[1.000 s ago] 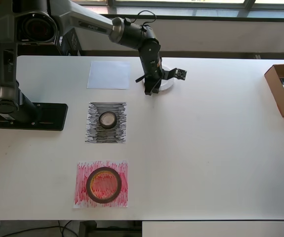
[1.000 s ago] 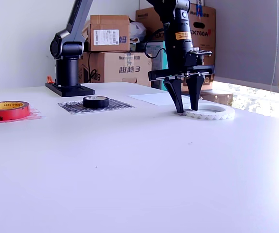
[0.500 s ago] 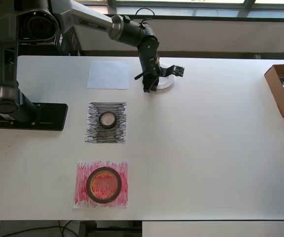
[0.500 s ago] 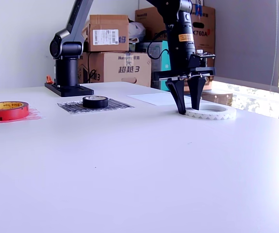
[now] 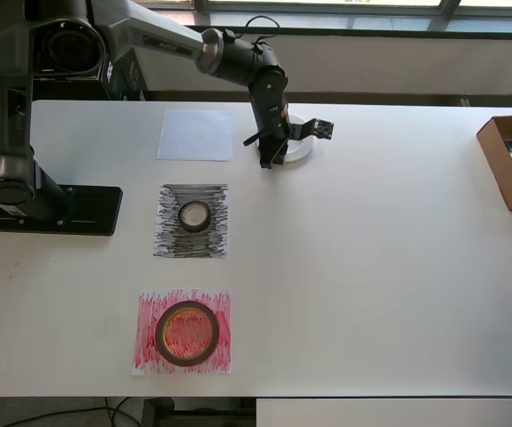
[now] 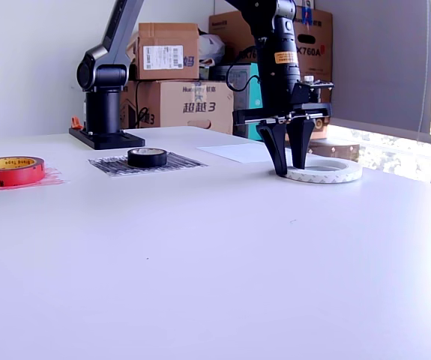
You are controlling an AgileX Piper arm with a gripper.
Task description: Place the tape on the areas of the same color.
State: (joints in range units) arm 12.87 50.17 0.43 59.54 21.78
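My gripper (image 5: 270,162) (image 6: 288,171) points down at the white tape roll (image 5: 300,150) (image 6: 326,171), one finger inside the ring and one outside, shut on its near rim. The roll sits low at the table, just right of the plain white sheet (image 5: 196,134) (image 6: 241,152) in the overhead view. A black tape roll (image 5: 195,215) (image 6: 148,157) lies on the black-scribbled sheet (image 5: 170,245). A red tape roll (image 5: 187,333) (image 6: 10,170) lies on the red-scribbled sheet (image 5: 148,356).
The arm's black base (image 5: 51,210) stands at the overhead view's left edge. An open cardboard box (image 5: 510,162) sits at the right edge. Stacked cartons (image 6: 170,75) stand behind the table in the exterior view.
The gripper has closed further, and the white roll has barely moved. The black and red rolls have not moved.
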